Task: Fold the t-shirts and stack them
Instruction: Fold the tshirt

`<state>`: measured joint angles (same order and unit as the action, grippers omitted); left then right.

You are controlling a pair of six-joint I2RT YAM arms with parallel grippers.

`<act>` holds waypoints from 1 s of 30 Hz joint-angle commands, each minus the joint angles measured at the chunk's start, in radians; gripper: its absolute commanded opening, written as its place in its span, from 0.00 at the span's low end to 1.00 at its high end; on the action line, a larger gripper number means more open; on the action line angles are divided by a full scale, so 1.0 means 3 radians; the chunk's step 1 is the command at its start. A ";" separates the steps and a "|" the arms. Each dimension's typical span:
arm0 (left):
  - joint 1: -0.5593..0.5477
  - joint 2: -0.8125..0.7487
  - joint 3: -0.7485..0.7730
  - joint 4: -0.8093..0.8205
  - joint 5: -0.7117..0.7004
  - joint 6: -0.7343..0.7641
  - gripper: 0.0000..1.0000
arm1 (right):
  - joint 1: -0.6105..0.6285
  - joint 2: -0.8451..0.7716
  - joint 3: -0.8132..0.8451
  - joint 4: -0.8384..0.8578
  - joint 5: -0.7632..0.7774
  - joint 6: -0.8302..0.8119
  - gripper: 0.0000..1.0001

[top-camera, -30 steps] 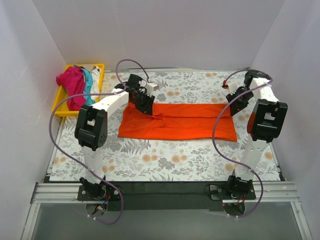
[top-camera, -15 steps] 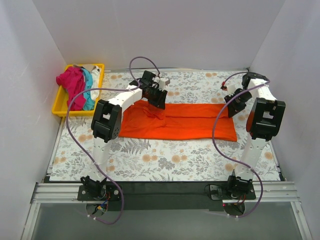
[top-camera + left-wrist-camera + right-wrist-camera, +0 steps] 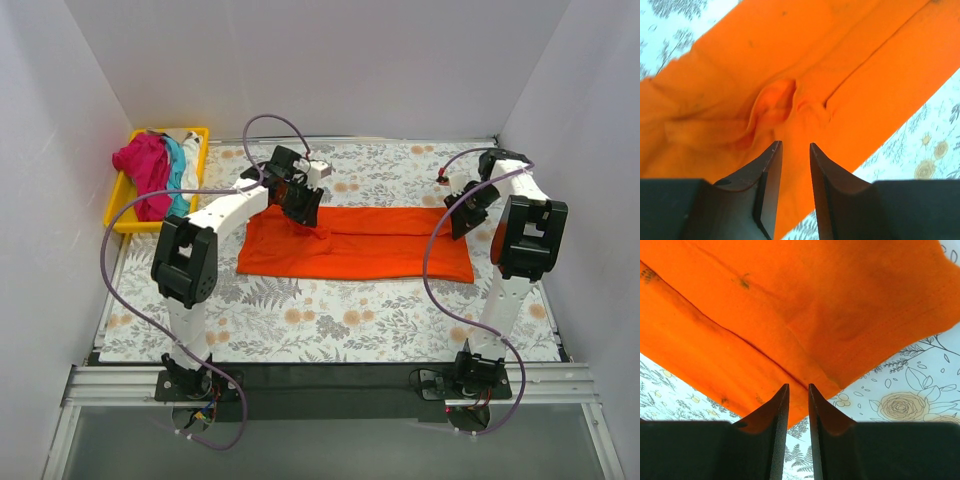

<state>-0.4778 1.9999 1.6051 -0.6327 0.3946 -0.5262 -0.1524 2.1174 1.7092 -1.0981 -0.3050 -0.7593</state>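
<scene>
One orange t-shirt point(image 3: 370, 243) lies folded into a long band across the floral table. My left gripper point(image 3: 310, 212) hovers over its upper left part. In the left wrist view its jaws point(image 3: 793, 143) stand a little apart with nothing between them, just short of a bunched ridge of cloth point(image 3: 772, 102). My right gripper point(image 3: 459, 224) hangs at the shirt's upper right corner. In the right wrist view its jaws point(image 3: 798, 385) show a narrow empty gap above the shirt's hem point(image 3: 850, 385). More t-shirts, magenta point(image 3: 140, 172), teal point(image 3: 176, 168) and white point(image 3: 190, 160), are heaped at the far left.
The heap sits in a yellow tray point(image 3: 118, 218) against the left wall. White walls close in the table on three sides. Purple cables loop above both arms. Bare floral cloth point(image 3: 350, 310) shows in front of the shirt.
My left gripper swung right and away along the shirt's top edge, then came back a little leftward. My right gripper drifted slightly left. The shirt has barely shifted.
</scene>
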 commanded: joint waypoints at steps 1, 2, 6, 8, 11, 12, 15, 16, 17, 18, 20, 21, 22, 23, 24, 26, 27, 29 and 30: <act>0.0043 -0.0300 -0.0200 -0.0212 -0.0236 0.0128 0.28 | 0.0022 -0.0196 -0.0011 -0.0011 -0.0072 -0.0020 0.24; 0.0059 -0.0300 -0.0237 -0.0202 -0.0272 0.0128 0.27 | 0.0022 -0.0196 -0.0022 -0.0011 -0.0062 -0.0025 0.24; 0.0064 -0.0127 -0.0212 -0.0182 -0.0431 0.0128 0.26 | 0.0022 -0.0170 -0.0022 0.0009 -0.0037 -0.0020 0.23; 0.0069 0.0001 -0.0140 -0.0167 -0.0497 0.0103 0.26 | 0.0022 -0.0165 -0.0017 0.0009 -0.0037 -0.0020 0.23; 0.0074 0.0149 -0.0038 -0.0172 -0.0559 0.0082 0.26 | 0.0027 -0.0175 -0.0027 0.0009 -0.0021 -0.0031 0.22; 0.0069 0.0180 0.0008 -0.0167 -0.0564 0.0077 0.26 | 0.0027 -0.0175 -0.0052 0.0014 -0.0011 -0.0031 0.22; 0.0069 0.0257 0.0085 -0.0146 -0.0579 0.0026 0.26 | 0.0022 -0.0201 -0.0093 0.0035 0.0014 -0.0061 0.22; 0.0074 0.0272 0.0090 -0.0116 -0.0574 0.0016 0.26 | 0.0022 -0.0216 -0.0129 0.0045 0.0019 -0.0071 0.22; 0.0074 0.0272 0.0090 -0.0029 -0.0564 0.0011 0.26 | 0.0027 -0.0221 -0.0144 0.0050 0.0020 -0.0077 0.22; 0.0069 0.0303 0.0100 0.0002 -0.0538 -0.0010 0.26 | 0.0027 -0.0216 -0.0154 0.0055 0.0020 -0.0077 0.21; 0.0069 0.0359 0.0233 0.0048 -0.0487 -0.0046 0.27 | 0.0027 -0.0216 -0.0170 0.0071 0.0014 -0.0072 0.21; 0.0059 0.0390 0.0304 0.0053 -0.0442 -0.0076 0.27 | 0.0022 -0.0211 -0.0175 0.0071 0.0014 -0.0067 0.21; 0.0059 0.0461 0.0422 0.0064 -0.0421 -0.0081 0.28 | 0.0027 -0.0206 -0.0180 0.0071 0.0014 -0.0061 0.20; 0.0049 0.0497 0.0488 0.0079 -0.0385 -0.0087 0.29 | 0.0027 -0.0206 -0.0180 0.0071 0.0014 -0.0061 0.20; 0.0038 0.0543 0.0545 0.0089 -0.0370 -0.0102 0.31 | 0.0027 -0.0206 -0.0180 0.0071 0.0014 -0.0061 0.20; -0.0002 0.0671 0.0688 0.0135 -0.0349 -0.0138 0.33 | 0.0032 -0.0211 -0.0175 0.0066 0.0019 -0.0061 0.20; -0.0013 0.0712 0.0739 0.0130 -0.0334 -0.0148 0.34 | 0.0038 -0.0211 -0.0175 0.0071 0.0020 -0.0056 0.20; -0.0023 0.0799 0.0837 0.0135 -0.0283 -0.0209 0.35 | 0.0058 -0.0216 -0.0165 0.0066 0.0035 -0.0056 0.20; -0.0023 0.0799 0.0847 0.0135 -0.0262 -0.0230 0.36 | 0.0063 -0.0227 -0.0150 0.0066 0.0030 -0.0046 0.20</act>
<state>-0.4728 2.2246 1.8225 -0.6022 0.2783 -0.5659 -0.1425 2.1044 1.6569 -1.0740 -0.2909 -0.7662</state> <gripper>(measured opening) 0.351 0.203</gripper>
